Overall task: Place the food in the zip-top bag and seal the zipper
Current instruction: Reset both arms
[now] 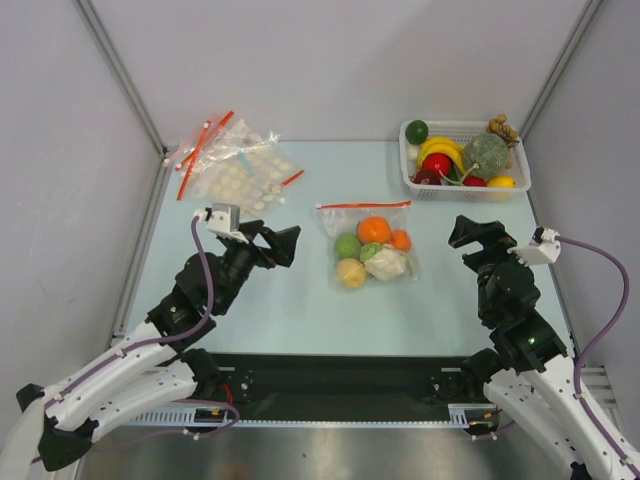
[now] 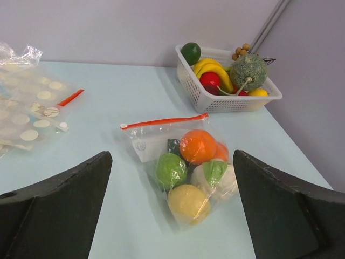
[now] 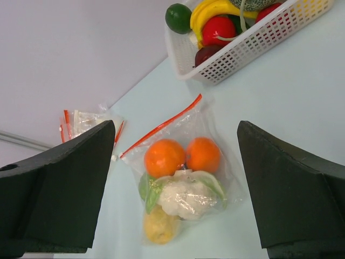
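Note:
The clear zip-top bag [image 1: 372, 215] lies flat at mid-table, between the two arms. Inside it is the food: two oranges [image 1: 374, 229], a green round piece [image 1: 347, 245], a yellow lemon [image 1: 351, 272] and a pale leafy piece [image 1: 388, 263]. The zipper [image 1: 365, 205] runs straight along the bag's far edge and looks closed, with its white slider [image 2: 123, 126] at the left end. My left gripper [image 1: 282, 245] stands open to the left of the bag, touching nothing. To the bag's right, my right gripper [image 1: 472, 238] is open too. Both wrist views show the bag [image 2: 141, 147] [image 3: 213, 116] lying beyond wide-spread fingers.
A white basket [image 1: 412, 178] of toy fruit and vegetables stands at the back right. A heap of crinkled, disc-dotted bags [image 1: 235, 165] with red strips lies at the back left. Grey walls close off the table behind and at both sides.

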Robot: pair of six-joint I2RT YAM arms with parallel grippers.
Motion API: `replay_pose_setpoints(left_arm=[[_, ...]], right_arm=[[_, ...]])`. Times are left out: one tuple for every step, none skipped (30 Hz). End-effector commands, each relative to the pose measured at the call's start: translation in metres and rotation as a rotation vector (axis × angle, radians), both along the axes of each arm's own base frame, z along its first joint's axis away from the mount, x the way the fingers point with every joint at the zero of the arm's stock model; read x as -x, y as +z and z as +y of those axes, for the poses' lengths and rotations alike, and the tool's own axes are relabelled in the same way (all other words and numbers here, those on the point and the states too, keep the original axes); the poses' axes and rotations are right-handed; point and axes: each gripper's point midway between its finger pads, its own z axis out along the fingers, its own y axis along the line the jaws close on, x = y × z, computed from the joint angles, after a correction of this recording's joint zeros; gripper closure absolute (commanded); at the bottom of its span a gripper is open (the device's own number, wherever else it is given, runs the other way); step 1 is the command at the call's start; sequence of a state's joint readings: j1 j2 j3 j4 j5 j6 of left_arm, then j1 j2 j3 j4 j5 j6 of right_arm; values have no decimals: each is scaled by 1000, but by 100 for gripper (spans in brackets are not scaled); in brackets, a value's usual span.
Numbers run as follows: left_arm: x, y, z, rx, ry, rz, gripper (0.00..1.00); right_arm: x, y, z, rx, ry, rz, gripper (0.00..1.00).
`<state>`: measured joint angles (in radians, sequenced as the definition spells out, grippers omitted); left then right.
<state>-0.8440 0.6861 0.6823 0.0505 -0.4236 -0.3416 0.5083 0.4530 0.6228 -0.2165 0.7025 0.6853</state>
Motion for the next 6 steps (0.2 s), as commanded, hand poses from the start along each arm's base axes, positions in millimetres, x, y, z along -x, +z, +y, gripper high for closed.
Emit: replay_pose_setpoints(left_arm=[[-1,9,-3,35,-5,-14,0],[-1,9,-3,34,-8,-15,0],[-1,9,-5,30,-16,-17,0],[-1,9,-5,30,-17,-17,0],[-1,8,-6,29,-20,-16,0],[0,9,-6,29,-25,-18,0]], right_arm=[[-1,4,-8,-27,-50,-15,0],[-1,5,-7,-30,-49,-17,0],[-1,4,-7,-30,-49,-17,1],[-2,4,-6,-31,-47,-19,0],[-2,4,-6,-31,-46,-19,0],[-2,4,-6,-21,-41,-19,0]])
